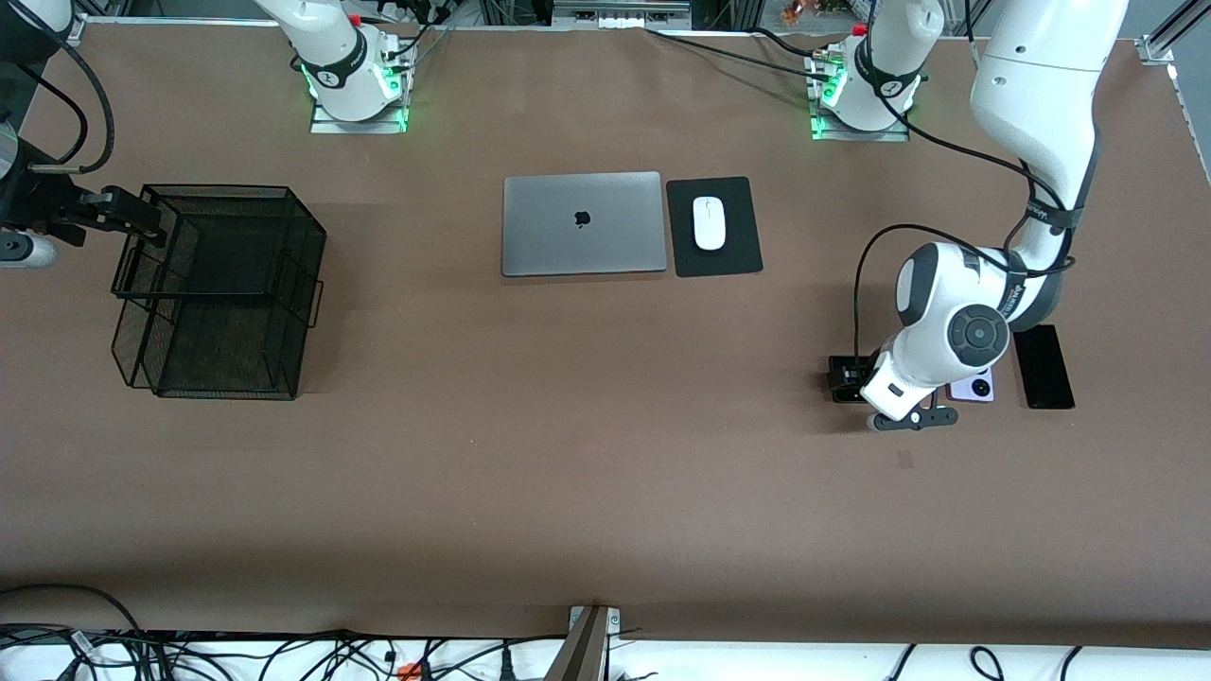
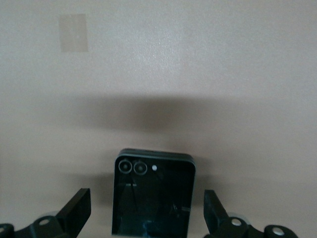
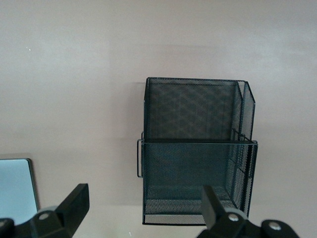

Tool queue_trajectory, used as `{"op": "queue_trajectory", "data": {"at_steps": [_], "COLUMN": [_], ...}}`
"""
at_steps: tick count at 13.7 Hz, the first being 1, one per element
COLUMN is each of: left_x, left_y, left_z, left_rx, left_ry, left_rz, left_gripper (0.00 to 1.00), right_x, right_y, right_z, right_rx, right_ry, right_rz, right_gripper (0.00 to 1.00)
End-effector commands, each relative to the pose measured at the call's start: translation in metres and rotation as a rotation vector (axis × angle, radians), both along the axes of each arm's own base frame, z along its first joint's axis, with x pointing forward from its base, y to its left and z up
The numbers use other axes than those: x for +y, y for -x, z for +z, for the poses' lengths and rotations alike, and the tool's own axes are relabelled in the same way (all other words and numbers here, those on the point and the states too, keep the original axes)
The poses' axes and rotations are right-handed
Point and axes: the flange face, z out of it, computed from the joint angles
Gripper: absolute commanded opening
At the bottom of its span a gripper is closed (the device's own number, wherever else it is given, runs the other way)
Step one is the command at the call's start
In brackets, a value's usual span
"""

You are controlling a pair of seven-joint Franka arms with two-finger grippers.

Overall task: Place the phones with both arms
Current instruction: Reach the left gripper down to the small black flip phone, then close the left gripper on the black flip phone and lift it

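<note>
My left gripper [image 2: 147, 214] hangs low over the small black flip phone [image 2: 153, 198], which lies flat on the table. The gripper is open, one finger on each side of the phone and apart from it. In the front view the left hand [image 1: 856, 378] covers most of that phone. Beside it, toward the left arm's end of the table, lie the lavender flip phone [image 1: 974, 387] and then the long black slab phone [image 1: 1044, 367]. My right gripper [image 1: 132, 216] is open and holds nothing, up beside the top rim of the black mesh basket [image 1: 222, 293].
The mesh basket [image 3: 198, 148] stands at the right arm's end of the table. A closed grey laptop [image 1: 582, 223] and a white mouse [image 1: 709, 223] on a black pad [image 1: 714, 227] lie mid-table near the arms' bases. A small tape mark [image 1: 905, 460] sits nearer the front camera than the phones.
</note>
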Motion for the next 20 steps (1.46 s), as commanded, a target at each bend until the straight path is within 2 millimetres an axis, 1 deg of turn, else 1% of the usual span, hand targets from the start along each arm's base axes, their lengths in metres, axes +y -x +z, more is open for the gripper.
{"op": "queue_trajectory", "data": {"at_steps": [1,3,5,7,10,13,16,20], "left_x": [0.000,0.000,0.000,0.000,-0.001,-0.003,-0.010,-0.010], "left_y": [0.004,0.004,0.008,0.010,0.010,0.010,0.012,0.011], "left_z": [-0.006,-0.006,-0.010,-0.012,-0.007,-0.009,-0.008,-0.008], "left_rx": [-0.020,-0.020,-0.011,-0.004,-0.006,-0.005,-0.007,-0.012], "left_ry": [-0.013,-0.013,-0.013,-0.014,-0.014,-0.009,-0.003,-0.001], "left_rz": [-0.016,-0.016,-0.017,-0.017,-0.014,-0.015,-0.010,-0.009], "left_gripper": [1.00,1.00,1.00,1.00,1.00,1.00,1.00,1.00], "right_x": [-0.001,-0.001,-0.001,-0.003,-0.002,-0.006,-0.008,-0.008], "right_y": [0.000,0.000,0.000,0.002,0.004,0.004,0.004,0.004], "right_z": [0.004,0.003,0.004,0.002,0.001,0.001,0.000,0.000], "right_rx": [0.008,0.008,0.006,0.031,0.038,0.040,0.041,0.041], "right_ry": [-0.022,-0.022,-0.022,-0.021,-0.023,-0.022,-0.024,-0.024], "right_rz": [0.017,0.015,0.018,0.012,0.011,0.005,0.001,0.001], "right_gripper": [1.00,1.00,1.00,1.00,1.00,1.00,1.00,1.00]}}
